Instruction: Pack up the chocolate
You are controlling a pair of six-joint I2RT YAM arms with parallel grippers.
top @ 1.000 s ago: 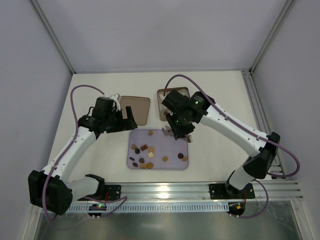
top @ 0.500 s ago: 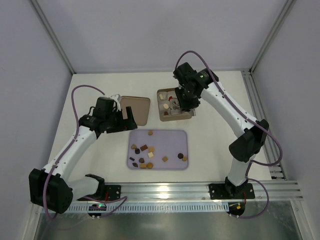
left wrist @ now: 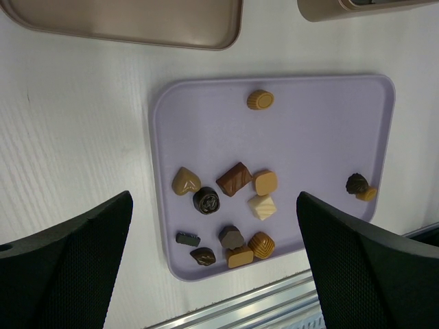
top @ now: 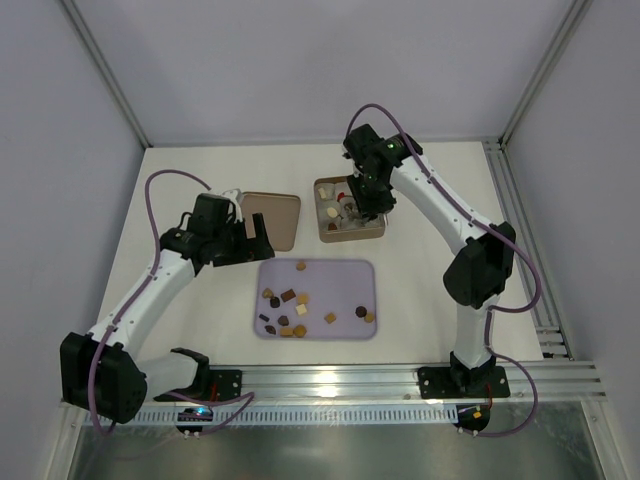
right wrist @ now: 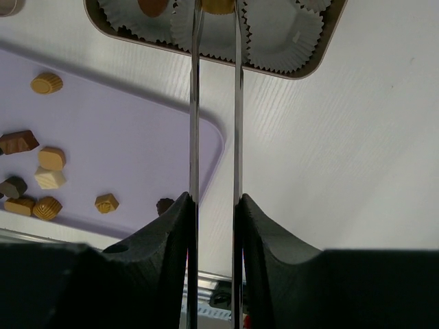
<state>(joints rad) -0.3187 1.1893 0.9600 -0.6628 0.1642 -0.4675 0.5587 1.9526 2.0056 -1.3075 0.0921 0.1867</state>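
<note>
- Near: the chocolate (left wrist: 236, 177) lies loose on the lilac tray (top: 340, 280), mostly toward its near-left corner. The pieces are small, glossy and moulded, in dark brown, caramel and cream.
- Middle: the left gripper (top: 256, 240) has not moved. It hovers by the flat lid (top: 272, 218), its fingers wide apart and empty.
- Far: the right gripper (right wrist: 217, 20) has swung from the tray to the tin (right wrist: 302, 70) within the last second. Its slim fingers are clamped on a caramel piece (right wrist: 219, 5) above a paper cup (right wrist: 281, 31), so a release looks due.

In the right wrist view, the tin (right wrist: 329, 38) and the caramel chocolate (right wrist: 219, 5) between the tips of the right pincer (right wrist: 217, 8) are cut off by the upper edge; whether it is gripped cannot be told.
</note>
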